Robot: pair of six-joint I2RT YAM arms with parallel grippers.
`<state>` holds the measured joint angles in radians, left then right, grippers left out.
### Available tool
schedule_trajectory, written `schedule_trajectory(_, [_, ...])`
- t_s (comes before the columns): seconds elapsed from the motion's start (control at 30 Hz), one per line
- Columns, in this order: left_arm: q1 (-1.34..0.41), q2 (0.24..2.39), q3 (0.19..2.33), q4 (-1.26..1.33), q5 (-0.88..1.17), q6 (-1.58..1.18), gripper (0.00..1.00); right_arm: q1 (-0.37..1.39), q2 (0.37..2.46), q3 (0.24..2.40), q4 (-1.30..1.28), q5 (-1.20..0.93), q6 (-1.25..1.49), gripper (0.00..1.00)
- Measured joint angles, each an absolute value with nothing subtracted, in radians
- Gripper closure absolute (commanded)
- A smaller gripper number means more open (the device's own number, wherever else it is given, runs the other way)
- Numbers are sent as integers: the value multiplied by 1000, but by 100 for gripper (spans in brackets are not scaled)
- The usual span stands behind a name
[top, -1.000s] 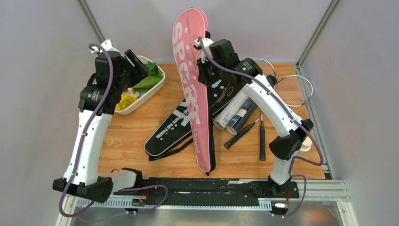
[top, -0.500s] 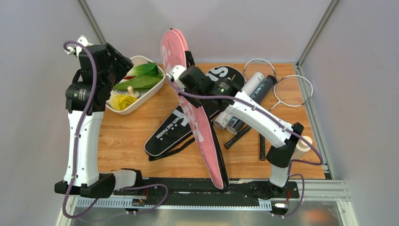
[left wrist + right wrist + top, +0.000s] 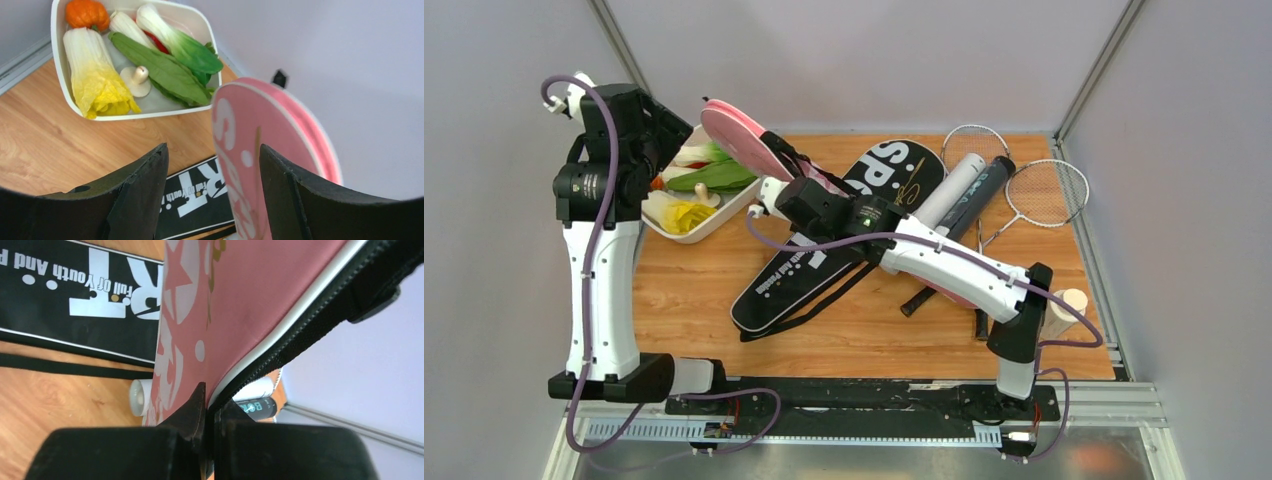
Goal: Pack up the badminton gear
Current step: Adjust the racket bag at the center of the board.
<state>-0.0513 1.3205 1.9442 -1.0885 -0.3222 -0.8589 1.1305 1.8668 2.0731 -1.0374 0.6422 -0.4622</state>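
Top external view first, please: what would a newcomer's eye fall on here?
The pink cover stands out, raised slantwise over the far left of the table and pinched at its zipped edge by the right gripper. Beside it sits the white dish of vegetables, with the open left gripper hovering near; a black cover lies flat mid-table.

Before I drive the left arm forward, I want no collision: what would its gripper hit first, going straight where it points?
Most likely the rounded end of the pink cover, which sits just ahead of the open left gripper; the black cover lies beyond it. Depth is unclear.
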Motion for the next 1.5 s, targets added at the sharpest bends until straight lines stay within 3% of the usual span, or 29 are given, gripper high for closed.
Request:
schedule_trajectory(0.23, [-42, 1312, 1993, -1085, -325, -868, 26, 1187, 1727, 1701, -767, 702, -622, 100])
schedule_trajectory(0.43, [-40, 1173, 1675, -1075, -301, -903, 23, 1231, 1719, 1458, -722, 696, -597, 100])
schedule_trajectory(0.7, [-39, 1024, 1307, -1158, -248, -970, 21, 1312, 1763, 1439, -720, 692, -468, 99])
schedule_trajectory(0.9, [-39, 952, 1201, -1150, -199, -1029, 22, 1369, 1781, 1404, -730, 663, -389, 95])
schedule_trajectory(1.07, [-39, 919, 1104, -1134, -183, -1057, 29, 1378, 1782, 1390, -731, 643, -339, 93])
schedule_trajectory(1.4, [-39, 895, 1052, -1149, -160, -1077, 27, 1378, 1782, 1386, -731, 606, -285, 92])
schedule_trajectory(1.5, [-39, 846, 1026, -1145, -163, -1085, 32, 1378, 1782, 1374, -719, 593, -277, 91])
